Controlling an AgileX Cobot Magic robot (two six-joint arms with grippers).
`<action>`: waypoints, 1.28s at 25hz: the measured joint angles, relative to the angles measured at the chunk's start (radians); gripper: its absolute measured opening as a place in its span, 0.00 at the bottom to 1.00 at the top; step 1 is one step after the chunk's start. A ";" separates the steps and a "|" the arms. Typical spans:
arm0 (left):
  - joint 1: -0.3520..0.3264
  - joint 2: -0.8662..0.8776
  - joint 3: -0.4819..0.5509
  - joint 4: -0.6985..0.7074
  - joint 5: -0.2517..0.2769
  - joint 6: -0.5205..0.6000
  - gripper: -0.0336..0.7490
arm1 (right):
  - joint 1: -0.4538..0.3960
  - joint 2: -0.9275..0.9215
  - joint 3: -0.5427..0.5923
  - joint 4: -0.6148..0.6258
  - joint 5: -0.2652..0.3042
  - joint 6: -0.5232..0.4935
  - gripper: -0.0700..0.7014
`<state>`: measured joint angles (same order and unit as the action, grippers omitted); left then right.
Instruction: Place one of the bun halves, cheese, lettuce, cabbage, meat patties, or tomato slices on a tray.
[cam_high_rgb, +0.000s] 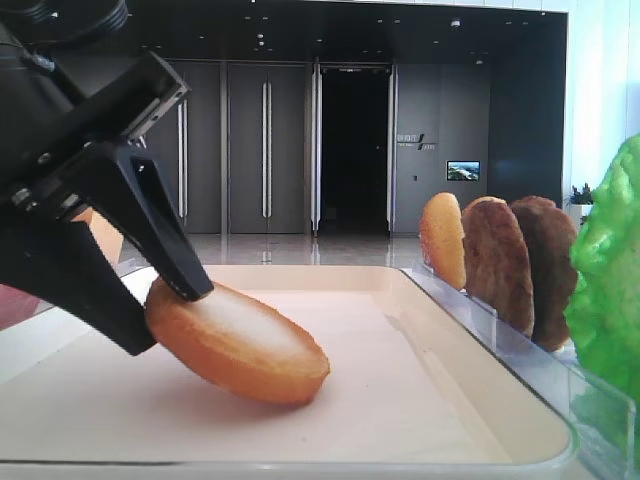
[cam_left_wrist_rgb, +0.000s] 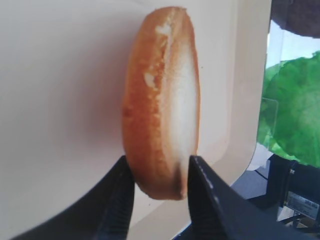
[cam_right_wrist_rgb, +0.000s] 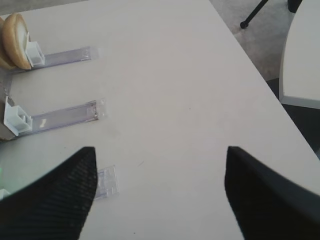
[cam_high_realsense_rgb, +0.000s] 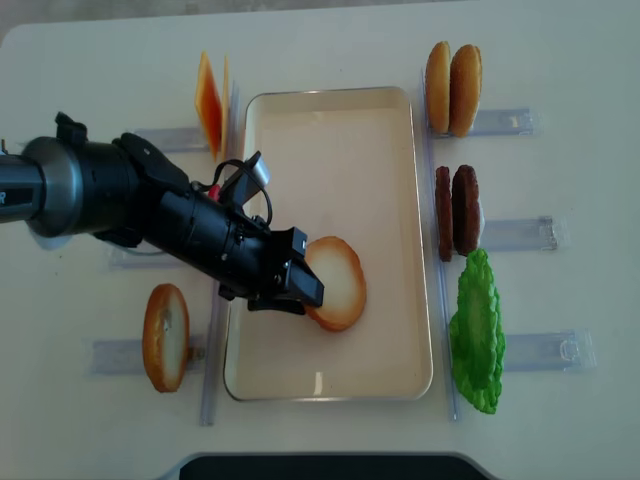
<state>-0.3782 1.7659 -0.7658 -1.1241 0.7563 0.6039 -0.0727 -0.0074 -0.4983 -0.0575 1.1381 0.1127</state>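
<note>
Lying in rows along the white surface (cam_high_realsense_rgb: 330, 50): clear plastic holder strips (cam_high_realsense_rgb: 505, 122); standing behind, dark doors (cam_high_rgb: 265, 150).

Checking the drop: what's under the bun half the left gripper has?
Only the tray floor. The bun half leans tilted, its lower edge on the tray, its upper end between the left gripper fingers. The contact patch beneath it is covered.

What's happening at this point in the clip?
The left gripper has a bun half between its fingers, tilted with its far edge resting on the tray. The right gripper hangs open over bare table, holding nothing. Two meat patties, the lettuce and more buns wait in racks beside the tray.
</note>
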 joint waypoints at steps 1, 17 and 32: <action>0.000 0.000 0.000 0.017 0.000 -0.017 0.41 | 0.000 0.000 0.000 0.000 0.000 0.000 0.78; 0.000 0.000 0.000 0.076 0.000 -0.077 0.63 | 0.000 0.000 0.000 0.000 0.000 0.000 0.78; 0.000 0.000 -0.012 0.154 0.062 -0.115 0.70 | 0.000 0.000 0.000 0.000 0.000 0.000 0.78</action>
<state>-0.3782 1.7659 -0.7779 -0.9702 0.8187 0.4893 -0.0727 -0.0074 -0.4983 -0.0575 1.1381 0.1127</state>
